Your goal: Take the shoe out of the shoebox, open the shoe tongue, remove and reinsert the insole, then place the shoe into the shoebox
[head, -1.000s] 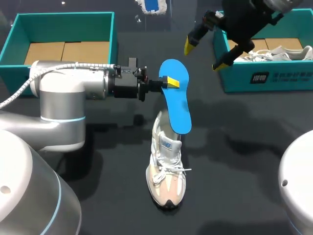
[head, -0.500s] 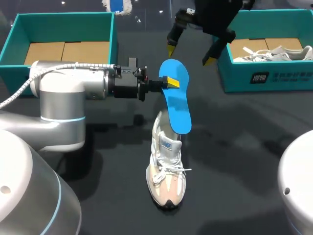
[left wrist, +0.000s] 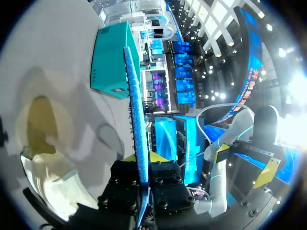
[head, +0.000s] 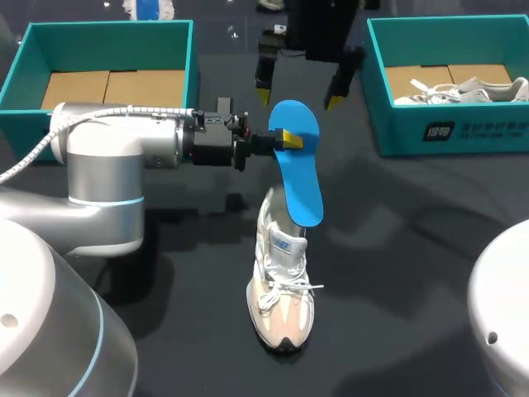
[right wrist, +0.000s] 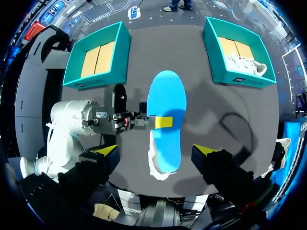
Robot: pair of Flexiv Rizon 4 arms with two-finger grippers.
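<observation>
Our left gripper [head: 287, 139] stays clamped on the blue insole [head: 302, 186], which is held almost flat in the air with its near end above the shoe [head: 281, 285]. Neither of them has moved. What changes is our right gripper [head: 297, 95]: within the last second it travels from above the right shoebox [head: 450, 132] to a place just beyond the far end of the insole, fingers spread wide and holding nothing. We judge that it comes to help put the insole back in.

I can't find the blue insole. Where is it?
In the head view, the insole is mid-table, held by the left gripper, its lower end at the shoe.
</observation>
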